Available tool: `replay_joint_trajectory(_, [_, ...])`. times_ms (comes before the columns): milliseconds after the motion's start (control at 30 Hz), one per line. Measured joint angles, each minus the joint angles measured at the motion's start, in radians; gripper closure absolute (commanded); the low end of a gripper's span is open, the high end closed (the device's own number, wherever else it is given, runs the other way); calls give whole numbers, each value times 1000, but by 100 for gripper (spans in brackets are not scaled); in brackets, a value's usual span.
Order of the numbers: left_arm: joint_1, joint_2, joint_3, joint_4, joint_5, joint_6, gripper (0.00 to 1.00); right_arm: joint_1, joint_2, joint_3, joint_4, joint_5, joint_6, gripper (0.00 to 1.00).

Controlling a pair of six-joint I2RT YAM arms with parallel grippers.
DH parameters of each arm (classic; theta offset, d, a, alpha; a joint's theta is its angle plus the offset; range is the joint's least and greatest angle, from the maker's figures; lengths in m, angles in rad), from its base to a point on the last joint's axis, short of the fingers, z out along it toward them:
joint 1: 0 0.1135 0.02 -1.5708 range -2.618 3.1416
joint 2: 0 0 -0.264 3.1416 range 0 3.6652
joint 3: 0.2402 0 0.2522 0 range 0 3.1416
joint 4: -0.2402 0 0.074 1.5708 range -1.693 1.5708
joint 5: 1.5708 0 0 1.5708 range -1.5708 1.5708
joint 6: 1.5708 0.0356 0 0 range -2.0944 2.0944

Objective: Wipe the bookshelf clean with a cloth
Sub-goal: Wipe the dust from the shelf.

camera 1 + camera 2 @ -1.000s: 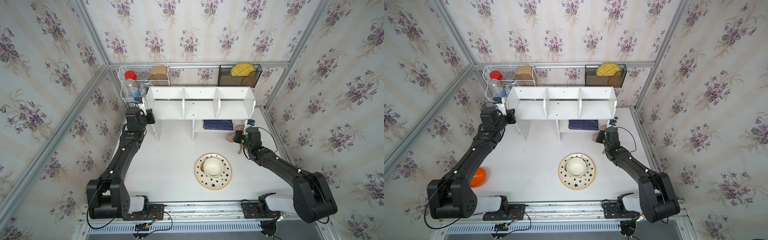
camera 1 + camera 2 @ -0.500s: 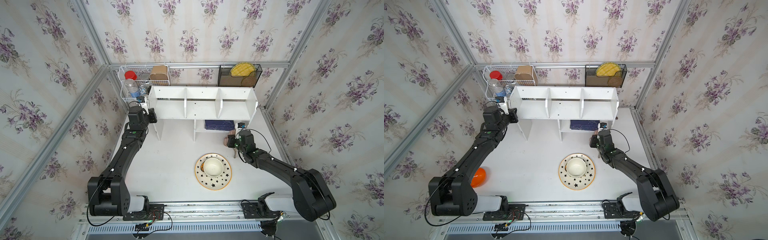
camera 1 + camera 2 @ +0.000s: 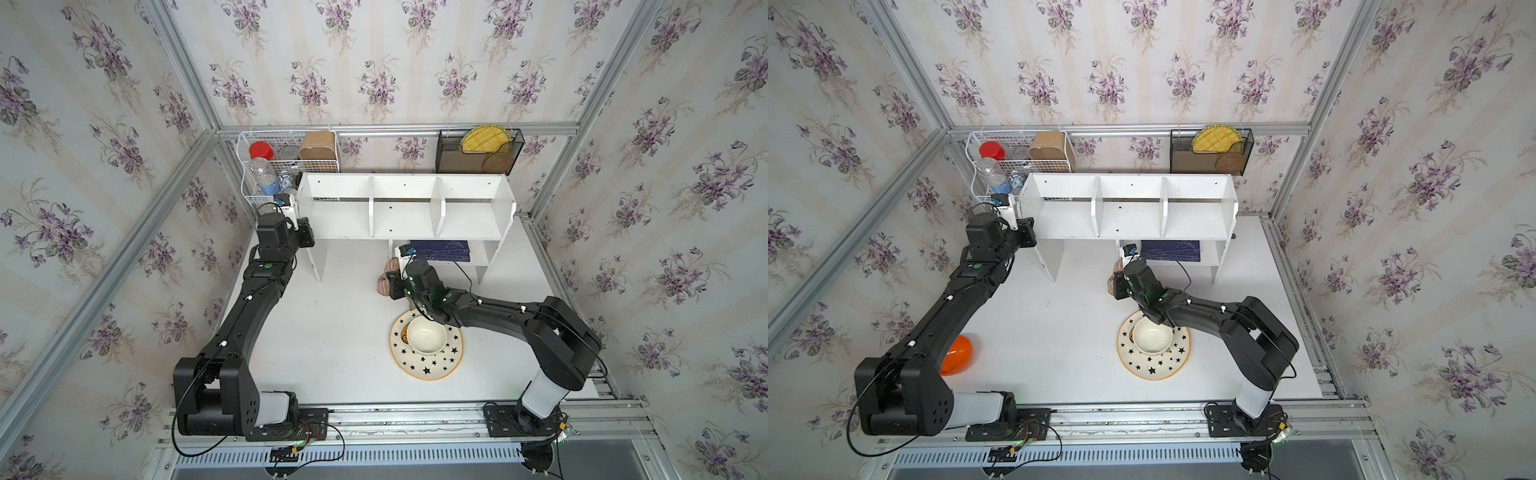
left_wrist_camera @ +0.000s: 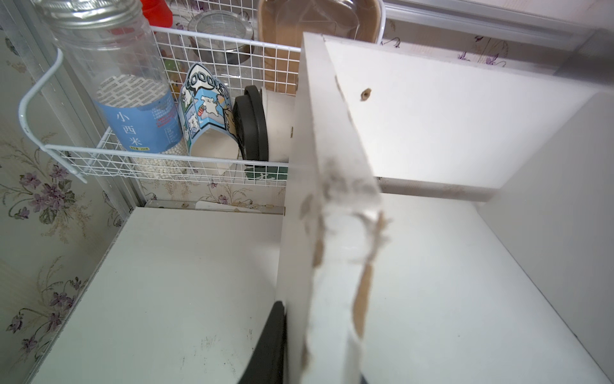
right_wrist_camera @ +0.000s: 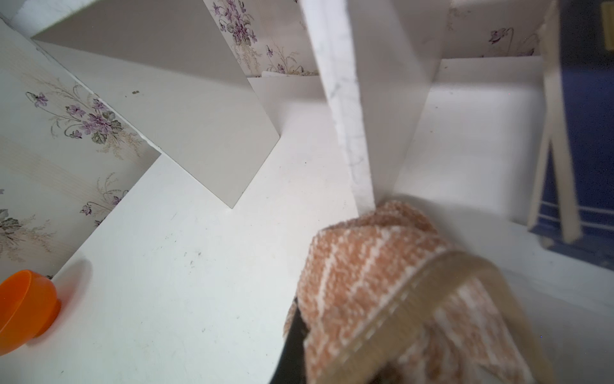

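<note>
As cloth (image 5: 375, 276) half-hides right hand (image 3: 394, 286), bookshelf (image 4: 332, 266) blurred

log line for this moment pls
left jaws: clamped on bookshelf side panel | right jaws: shut on cloth | cloth: at foot of lower upright

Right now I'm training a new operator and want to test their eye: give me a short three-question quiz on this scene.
1. True or false: the right gripper is shut on the cloth.
2. The left gripper clamps: A) the wire basket; B) the bookshelf, by its left side panel; C) the orange bowl.
3. Fill in: the white bowl sits on the ____ plate.
Key: 1 true; 2 B; 3 star-patterned.
</note>
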Motion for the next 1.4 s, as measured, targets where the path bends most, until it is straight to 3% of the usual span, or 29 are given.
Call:
replay_joint_trajectory(300, [0, 6, 14, -19, -2, 7, 100, -95, -100, -145, -5, 48, 10, 100])
replay_joint_trajectory(833, [1, -3, 18, -42, -1, 17, 100, 20, -168, 142, -58, 60, -85, 100])
replay_joint_trajectory(1167, [1, -3, 18, -43, 0, 18, 100, 26, -7, 14, -34, 38, -38, 100])
replay_joint_trajectory(1400, [1, -4, 18, -45, 0, 29, 100, 26, 69, 107, -72, 15, -47, 100])
